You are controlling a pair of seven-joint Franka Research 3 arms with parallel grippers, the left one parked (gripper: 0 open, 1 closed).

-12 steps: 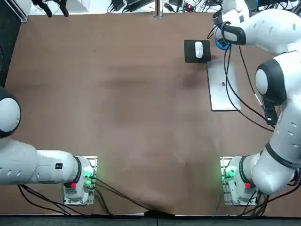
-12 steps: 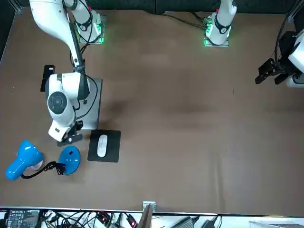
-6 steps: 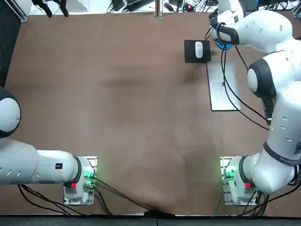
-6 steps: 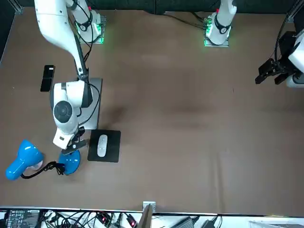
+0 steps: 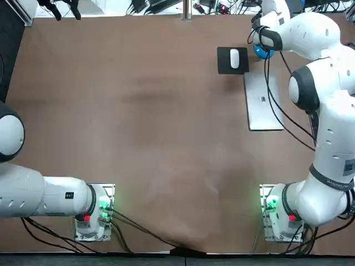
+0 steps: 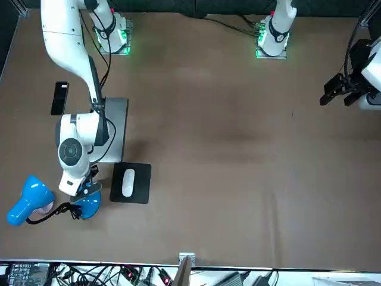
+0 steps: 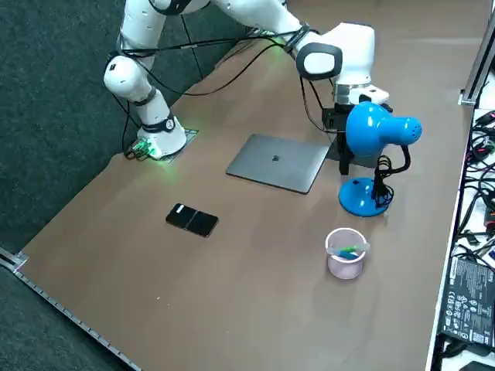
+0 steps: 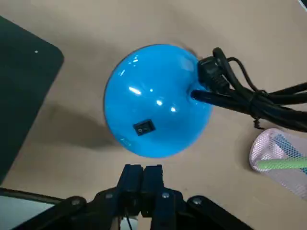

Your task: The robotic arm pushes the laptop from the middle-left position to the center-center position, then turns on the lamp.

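Right gripper [image 8: 143, 167] down low at the far right part of the table [image 5: 138, 111], right by the lamp [image 7: 375, 131]. Fingers pressed tight together, nothing held. Tips just beside the rim of the round blue base [image 8: 158, 100], close to the little black switch [image 8: 144, 127] on top of it. Touching the base or not: hard to tell. Black cord [image 8: 240, 93] plugged into the other side of the base. Lamp head up above the base on a black neck.

Laptop [image 5: 263, 101] closed and flat on the right side of the table, well away from the middle, with its far end near the base. Black pad [image 5: 224, 66] just beside the laptop's far corner, white mouse [image 5: 234, 58] on top of it. Phone [image 7: 193, 219] flat on the table, nearer the right edge. Pink cup [image 7: 346, 253] with a green thing inside, close to the lamp.
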